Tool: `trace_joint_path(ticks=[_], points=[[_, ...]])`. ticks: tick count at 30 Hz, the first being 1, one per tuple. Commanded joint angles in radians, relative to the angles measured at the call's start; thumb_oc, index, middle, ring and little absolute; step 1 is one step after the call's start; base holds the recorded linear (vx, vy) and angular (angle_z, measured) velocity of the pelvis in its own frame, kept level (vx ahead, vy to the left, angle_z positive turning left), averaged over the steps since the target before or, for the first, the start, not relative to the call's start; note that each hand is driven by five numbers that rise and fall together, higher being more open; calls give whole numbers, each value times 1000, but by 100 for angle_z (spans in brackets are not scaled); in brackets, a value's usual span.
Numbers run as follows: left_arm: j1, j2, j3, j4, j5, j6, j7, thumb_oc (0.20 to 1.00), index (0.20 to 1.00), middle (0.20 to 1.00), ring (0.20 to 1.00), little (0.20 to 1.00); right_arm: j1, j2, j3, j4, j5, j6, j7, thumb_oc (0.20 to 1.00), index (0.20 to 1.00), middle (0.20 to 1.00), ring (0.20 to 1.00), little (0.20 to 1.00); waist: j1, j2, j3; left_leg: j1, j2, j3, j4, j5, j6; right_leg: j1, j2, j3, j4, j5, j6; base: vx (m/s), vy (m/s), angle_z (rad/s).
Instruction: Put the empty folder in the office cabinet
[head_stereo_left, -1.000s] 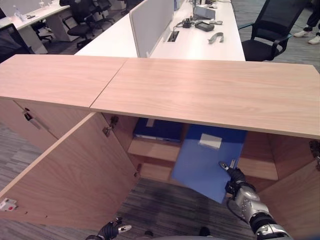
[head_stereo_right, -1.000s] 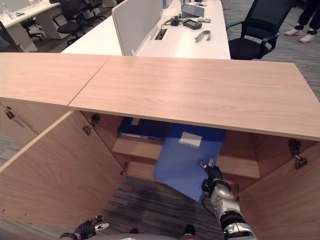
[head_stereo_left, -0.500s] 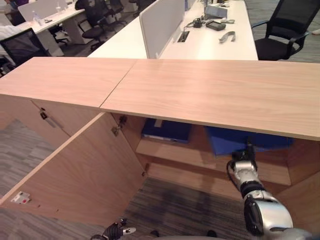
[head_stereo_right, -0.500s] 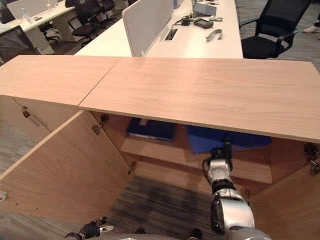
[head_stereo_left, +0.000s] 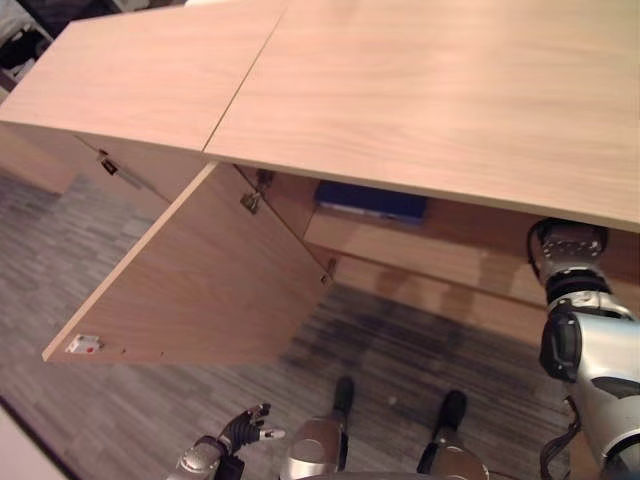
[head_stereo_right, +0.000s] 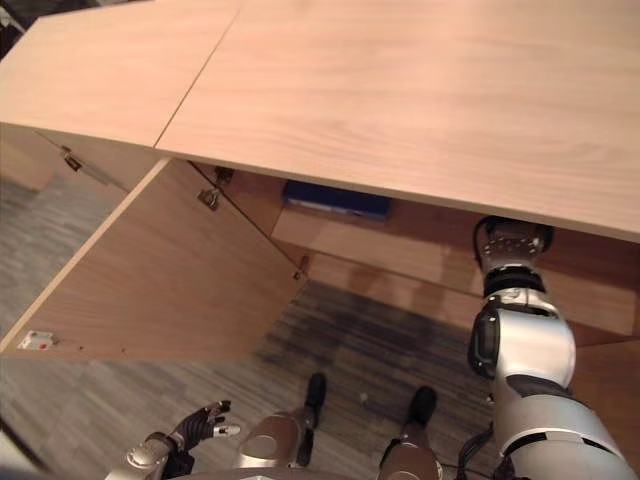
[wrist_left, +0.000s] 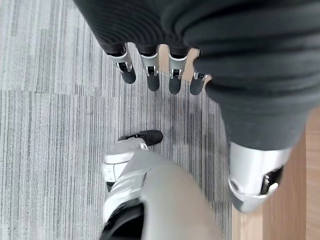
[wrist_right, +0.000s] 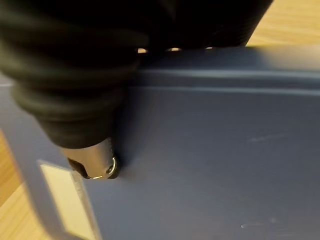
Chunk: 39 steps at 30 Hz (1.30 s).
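- Left eye view: wooden office cabinet (head_stereo_left: 420, 90) with its left door (head_stereo_left: 210, 280) swung open over grey carpet (head_stereo_left: 400, 350). A dark blue binder (head_stereo_left: 368, 200) lies flat on the inner shelf (head_stereo_left: 420, 245). Right arm reaches up under the cabinet top at right; the right hand (head_stereo_left: 566, 243) goes in under the top's edge, fingers hidden. Left hand (head_stereo_left: 245, 425) hangs low at near left, fingers loose.
- Right eye view: same layout; right wrist sits at the shelf opening, well right of the binder.
- Left wrist view: left hand's fingers (wrist_left: 150, 75) straight and relaxed above the carpet, grasping nothing.
- Right wrist view: blue folder (wrist_right: 210, 160) with a pale label (wrist_right: 65, 200) lies against the right hand, thumb tip (wrist_right: 95, 165) touching its face; wood behind it. Fingers hidden behind the cover; can't tell whether they clamp the folder.
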Motion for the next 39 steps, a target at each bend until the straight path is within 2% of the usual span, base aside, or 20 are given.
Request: trace_joint_path(ticks=[1,4,6,15,26,34,36,39], points=[[-56,111,-34,-11,-56,-29,10,1000,1000,1000,1000,1000,-126,-64,52,-28,32,-55,23,200,200,200,200,200,26,-77,-3,-91,10,69,88,-10,-21,0,-93,71,212,-216,88,-36,9,-6],[-61,132,-46,-38,-69,-34,11,1000,1000,1000,1000,1000,-195,-101,70,-28,65,-86,7,200,200,200,200,200,35,-66,0,-157,6,69,131,-31,-18,-92,-101,101,290,-247,86,-8,3,-8],[-65,147,-57,-65,-81,-39,17,1000,1000,1000,1000,1000,-242,-119,68,-46,100,-132,-12,200,200,200,200,200,41,-57,-1,-213,-1,64,165,-44,-12,-173,-110,119,367,-275,84,-36,0,-7],[-94,171,-64,-106,-112,-42,22,1000,1000,1000,1000,1000,-257,-144,50,-41,133,-186,-44,200,200,200,200,200,31,-36,9,-269,-15,61,198,-59,-11,-265,-115,133,453,-310,82,-9,-5,5],[-131,210,-79,-163,-130,-46,40,1000,1000,1000,1000,1000,-262,-126,74,-13,94,-158,-89,200,200,200,200,200,14,-22,39,-380,-16,54,269,-71,-11,-400,-119,162,567,-338,75,-45,-20,2],[-130,253,-86,-221,-138,-57,33,1000,1000,1000,1000,1000,-230,-121,79,42,100,-107,-66,200,200,200,200,200,30,-3,40,-485,-25,49,300,-61,-7,-519,-135,184,646,-356,75,-41,-5,1],[-127,265,-86,-237,-143,-59,30,1000,1000,1000,1000,1000,-226,-126,81,51,101,-99,-61,200,200,200,200,200,33,-2,30,-508,-31,35,322,-87,-9,-548,-140,204,689,-394,79,54,-21,7],[-126,276,-87,-250,-148,-62,28,1000,1000,1000,1000,1000,-221,-131,85,62,98,-92,-56,200,200,200,200,200,38,1,26,-550,-35,28,359,-100,-9,-590,-150,213,738,-417,77,-10,-17,11]])
